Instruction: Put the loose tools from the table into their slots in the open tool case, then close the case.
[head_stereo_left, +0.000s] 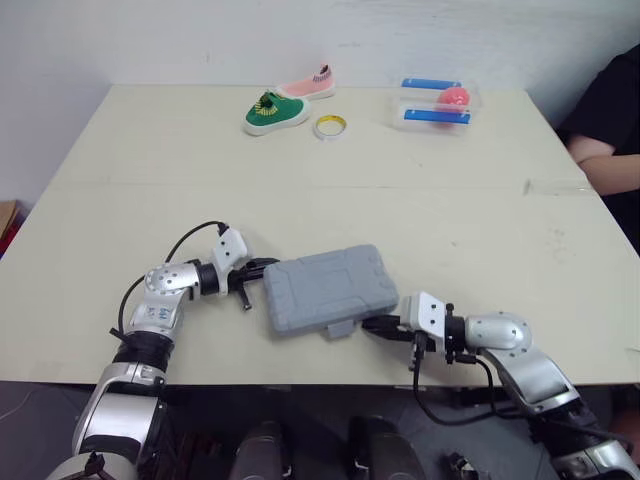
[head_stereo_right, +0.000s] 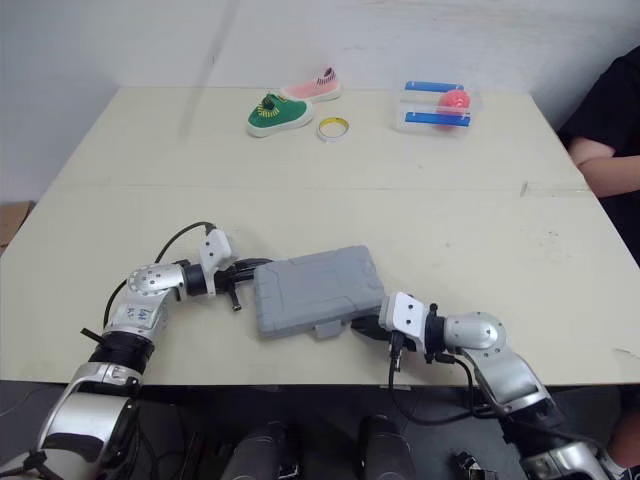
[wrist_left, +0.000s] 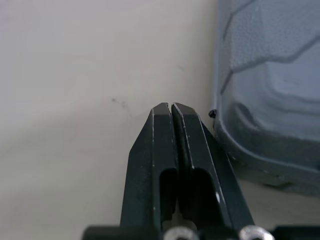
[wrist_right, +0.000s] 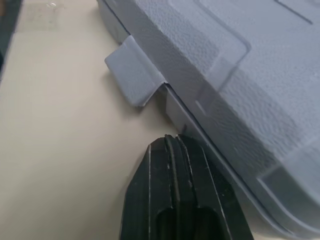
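Left pincer (wrist_left: 171, 107) is shut and empty, its tips just beside the left edge of the tool case (head_stereo_left: 328, 288). Right pincer (wrist_right: 170, 140) is also shut and empty, nosed up to the case's near rim, a little along from the latch (wrist_right: 134, 75). I can't tell whether either one is touching the case.

The case sits lower centre of the frame on the counter (head_stereo_left: 300, 160) with its lid down. The latch tab juts out from the rim, so it looks unfastened to me.

My read is that we're in the closing step and the tools are stowed. The upper part of the frame holds a green shoe (head_stereo_left: 273, 111), a pink shoe (head_stereo_left: 308, 86) and a tape roll (head_stereo_left: 330, 126), none of them tools.

For the next move, both shut pincers push the case round counter-clockwise so the latch side turns to face the right one. The case may skid if the push is uneven.
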